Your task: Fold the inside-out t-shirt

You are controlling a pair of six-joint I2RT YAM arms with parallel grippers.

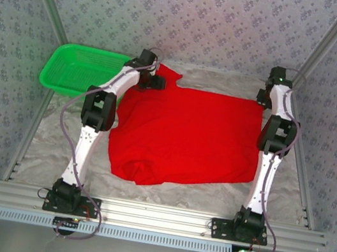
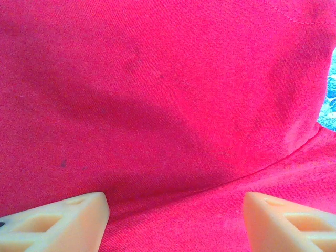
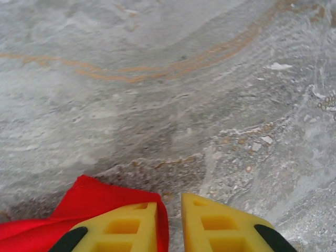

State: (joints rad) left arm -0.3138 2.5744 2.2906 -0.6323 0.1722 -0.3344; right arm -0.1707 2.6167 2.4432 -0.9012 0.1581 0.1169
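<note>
Red inside-out t-shirt (image 1: pixel 186 135) lies spread on the marbled table (image 1: pixel 49 145); left gripper (image 2: pixel 176 206) gapes wide over it, right gripper (image 3: pixel 169 206) is at its corner.

Red t-shirt (image 1: pixel 186 135), plain side up, spread with rumpled edges across the middle of a grey marbled surface (image 1: pixel 49 145), left pincer (image 1: pixel 153 82) at its far-left corner, right pincer (image 1: pixel 264 98) at its far-right corner; green mesh basket (image 1: pixel 60 56) far left, near the left arm.
</note>
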